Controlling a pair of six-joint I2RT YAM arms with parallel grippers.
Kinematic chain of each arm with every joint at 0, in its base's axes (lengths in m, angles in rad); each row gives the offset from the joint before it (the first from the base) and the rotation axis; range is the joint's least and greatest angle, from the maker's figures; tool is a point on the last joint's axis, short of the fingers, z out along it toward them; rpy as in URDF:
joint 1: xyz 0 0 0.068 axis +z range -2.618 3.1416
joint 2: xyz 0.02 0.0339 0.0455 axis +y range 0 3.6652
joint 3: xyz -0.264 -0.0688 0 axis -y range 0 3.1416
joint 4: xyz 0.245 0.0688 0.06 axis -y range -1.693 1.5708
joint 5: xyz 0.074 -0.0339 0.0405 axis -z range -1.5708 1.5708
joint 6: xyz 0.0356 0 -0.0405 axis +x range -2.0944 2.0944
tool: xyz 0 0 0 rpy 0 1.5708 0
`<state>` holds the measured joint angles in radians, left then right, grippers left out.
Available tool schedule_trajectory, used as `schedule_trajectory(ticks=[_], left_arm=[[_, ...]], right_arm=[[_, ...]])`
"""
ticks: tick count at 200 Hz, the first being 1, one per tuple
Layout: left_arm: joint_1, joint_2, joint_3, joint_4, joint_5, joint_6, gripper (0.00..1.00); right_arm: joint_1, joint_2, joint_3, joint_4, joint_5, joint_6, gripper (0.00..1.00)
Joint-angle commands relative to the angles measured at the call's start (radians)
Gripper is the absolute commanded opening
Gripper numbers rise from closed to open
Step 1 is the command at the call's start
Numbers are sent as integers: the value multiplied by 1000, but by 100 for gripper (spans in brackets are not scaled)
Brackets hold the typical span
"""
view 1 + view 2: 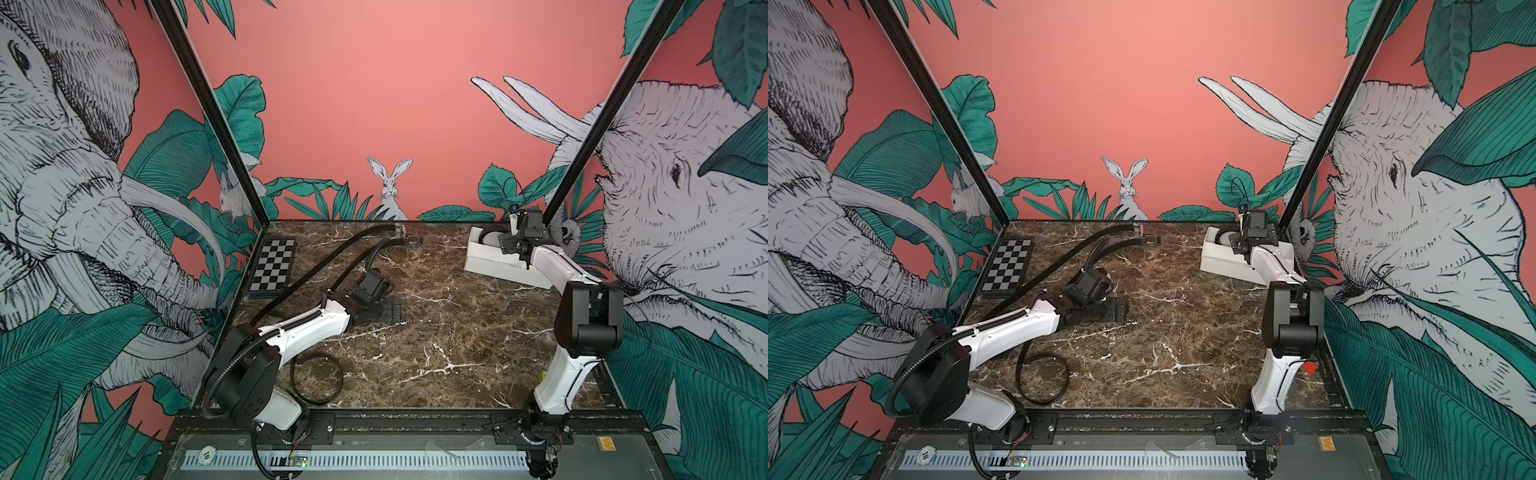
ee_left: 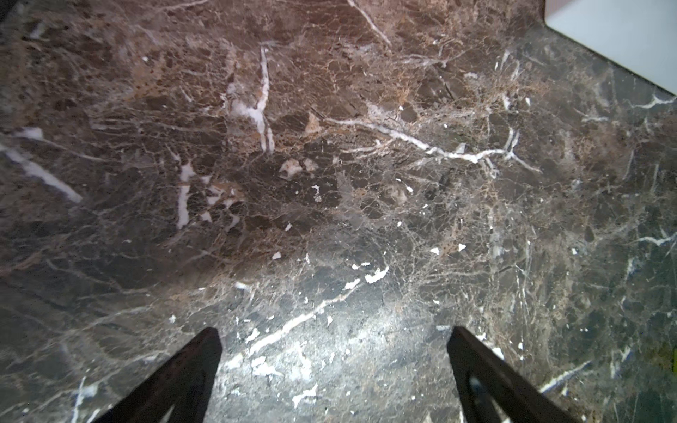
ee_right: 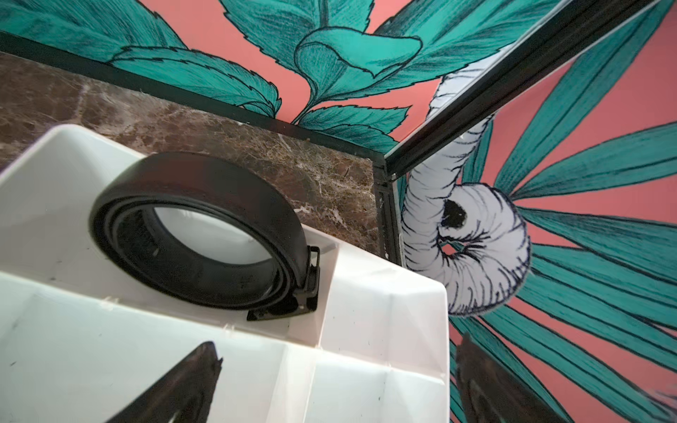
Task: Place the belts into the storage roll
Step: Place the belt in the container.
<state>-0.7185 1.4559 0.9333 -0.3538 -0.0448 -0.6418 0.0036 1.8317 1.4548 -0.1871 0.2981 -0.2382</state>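
1. Belts first, nearest me: one black belt loop point(image 1: 316, 379) lies flat on the bench point(image 1: 457, 340), just beside my left arm's base. My arm hides whether it joins the straps farther out, so I cannot tell.
2. My left hand point(image 2: 333, 329) hangs open and empty over bare marble, touching nothing.
3. Beyond it, two long straps point(image 1: 316, 272) run toward the back, with their buckle ends point(image 1: 400, 227) near the rear edge. They pass beneath my left forearm. I judge that a careless sweep could drag them. A grasp at mid-length would leave limp ends trailing, and those could catch on the tray wall.
4. A checkered board point(image 1: 272, 266) lies at the far left, just beside the straps and not part of the job.
5. In the far right corner sits the storage tray point(image 3: 384, 304). My right hand point(image 3: 339, 344) hovers over it, jaws spread, grasping nothing.
6. One coiled belt point(image 3: 198, 234) rests in the tray's end compartment, the one nearest the back wall, with its buckle against the divider. Its far side seems to ride up the wall.
7. With nothing pinching it, that coil could spring loose and climb out. If my fingers lift away carelessly they could hook it, or nudge the tray.
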Motion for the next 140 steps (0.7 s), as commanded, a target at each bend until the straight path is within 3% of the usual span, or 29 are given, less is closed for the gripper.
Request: schedule_trajectory(ticks=[1,67,114,140], left_arm=[[11,-64,-1,-91,-32,10,99],[250,-159,24,-368,-96,101,99],[521,-137,13,-429,-76,188,99],[570,-73,0,-414,-35,207,98]], right_arm=[[36,-90,-7,-181,2,118,98],[244,-383,-232,-366,-161,355,98],[388,-470,-330,-385,-226,470,98],[431,-490,-352,-391,-246,498,98]])
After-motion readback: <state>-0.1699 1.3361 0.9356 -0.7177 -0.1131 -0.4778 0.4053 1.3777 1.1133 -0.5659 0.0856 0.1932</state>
